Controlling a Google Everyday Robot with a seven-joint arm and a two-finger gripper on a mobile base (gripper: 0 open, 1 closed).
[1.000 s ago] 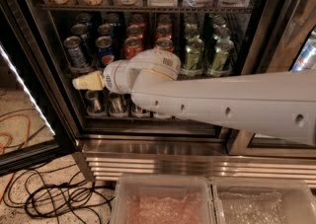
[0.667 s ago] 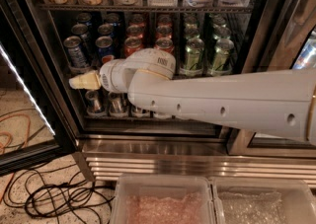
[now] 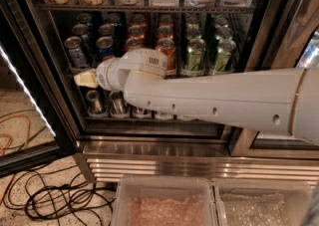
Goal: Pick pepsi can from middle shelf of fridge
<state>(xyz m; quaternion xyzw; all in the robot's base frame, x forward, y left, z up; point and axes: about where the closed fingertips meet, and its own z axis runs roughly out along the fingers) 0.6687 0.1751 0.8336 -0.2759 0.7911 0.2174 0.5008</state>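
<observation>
Standing front-left on the dark wire middle shelf [image 3: 204,75] of the steel-framed glass-door fridge [image 3: 149,146], the deep blue pepsi can [image 3: 104,47] joined five other blue, six red cans [image 3: 166,51] and six green cans [image 3: 195,54]. The cream-tipped gripper [image 3: 85,78], grip state unreadable, sat just below it, slightly higher than a second before.

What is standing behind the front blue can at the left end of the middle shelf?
Two more blue cans stand in a row behind the front can. What is behind those is hidden by them. The gripper is just below the front can.
</observation>
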